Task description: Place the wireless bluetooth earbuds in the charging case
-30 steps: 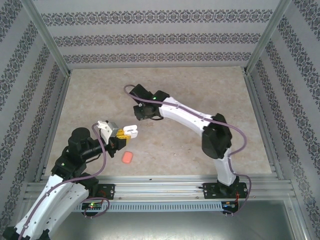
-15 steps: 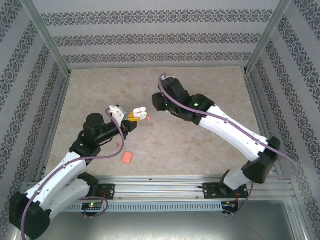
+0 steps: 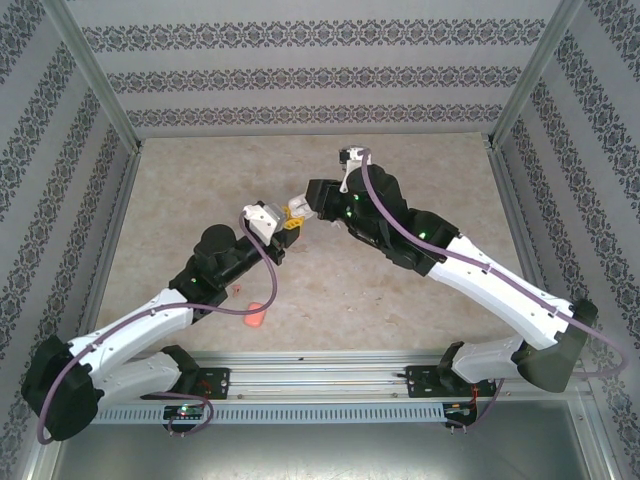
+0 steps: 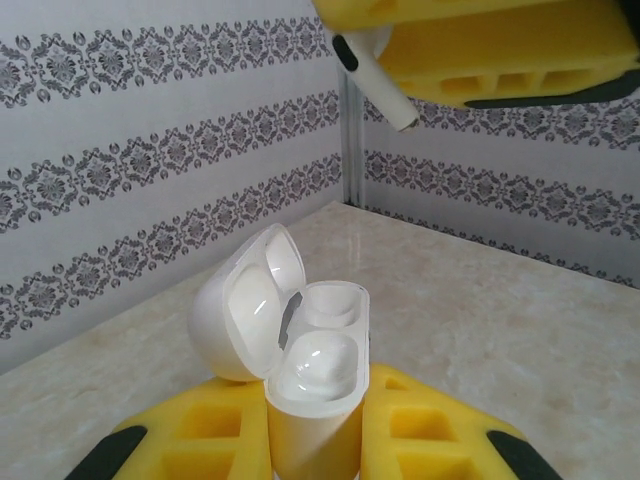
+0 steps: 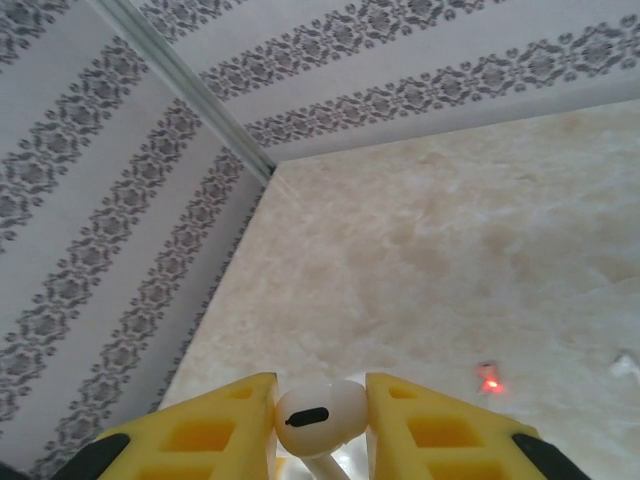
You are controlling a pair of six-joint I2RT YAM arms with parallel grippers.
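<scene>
My left gripper (image 4: 315,440) is shut on a white charging case (image 4: 312,365), held upright between the yellow fingers with its lid swung open to the left. Both sockets in it look bare. My right gripper (image 5: 318,420) is shut on a white earbud (image 5: 318,415), stem pointing down. In the left wrist view that earbud (image 4: 378,80) hangs from the right fingers (image 4: 480,50), above and slightly beyond the case, not touching it. From above, the left gripper (image 3: 288,226) and the right gripper (image 3: 300,205) meet over the middle of the table.
A salmon-red case (image 3: 256,318) lies on the table near the front, partly behind the left arm's cable. A tiny salmon-red earbud (image 5: 489,381) rests on the marble table (image 5: 420,230). Patterned walls and metal posts close in the left, back and right sides.
The left arm has stretched forward and right, carrying the case. The right arm swung out, then lifted the earbud until it hangs over the open case.
</scene>
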